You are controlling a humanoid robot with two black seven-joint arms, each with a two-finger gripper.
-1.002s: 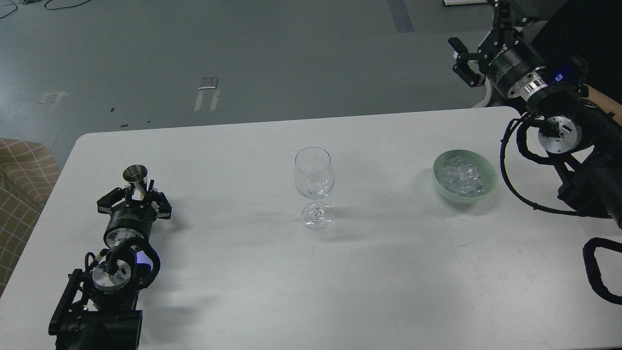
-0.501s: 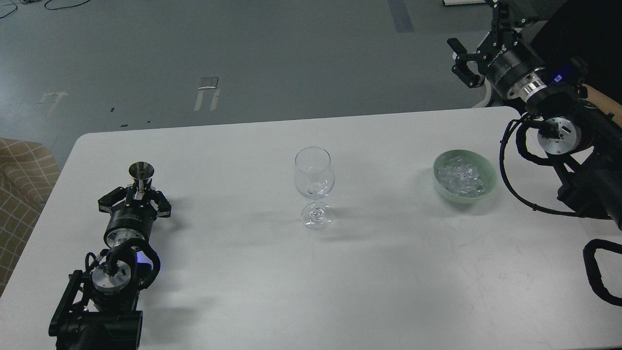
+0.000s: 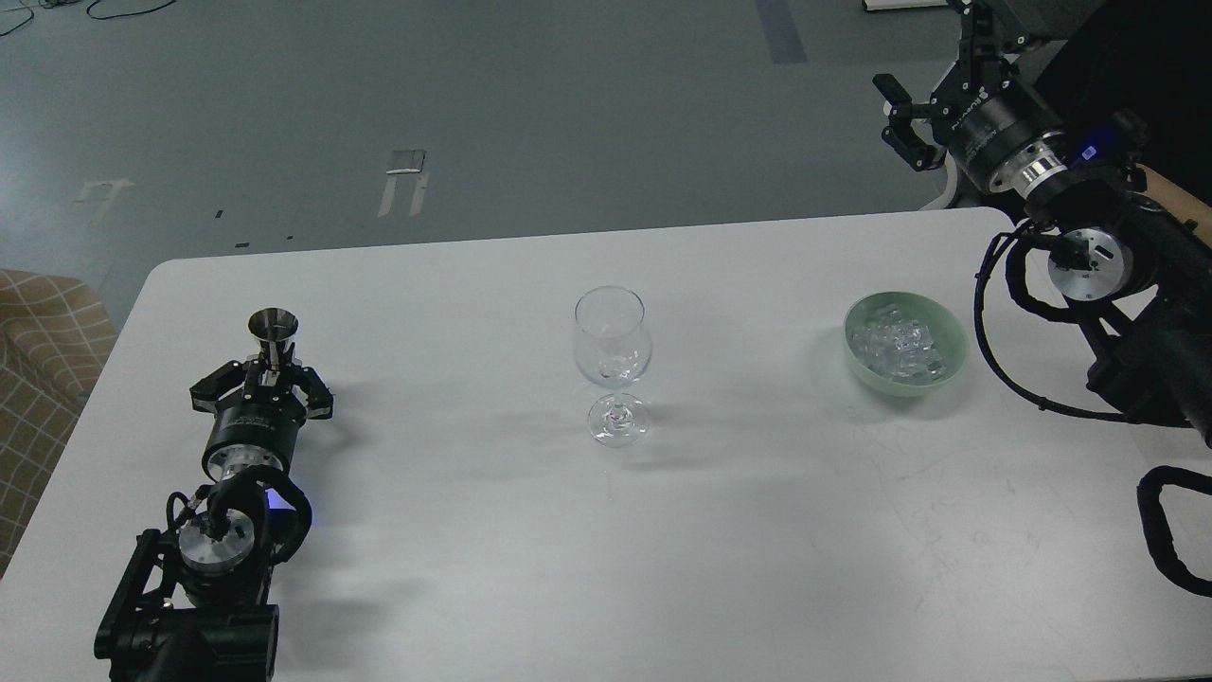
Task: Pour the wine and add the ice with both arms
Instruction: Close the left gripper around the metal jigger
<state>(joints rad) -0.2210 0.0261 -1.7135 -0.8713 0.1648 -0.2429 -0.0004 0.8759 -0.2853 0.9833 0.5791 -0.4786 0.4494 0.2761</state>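
Head view: left claw [image 3: 264, 371] clenched on metal jigger [image 3: 273, 336], shifted slightly back since earlier; right claw [image 3: 930, 99] spread, unmoved.

My white table [image 3: 454, 568] carries a clear stemmed glass [image 3: 613, 365] near its middle, with a pale green bowl [image 3: 953, 368] of ice [image 3: 895, 343] well right of the glass and a small metal jigger [image 3: 274, 339] well to its left.
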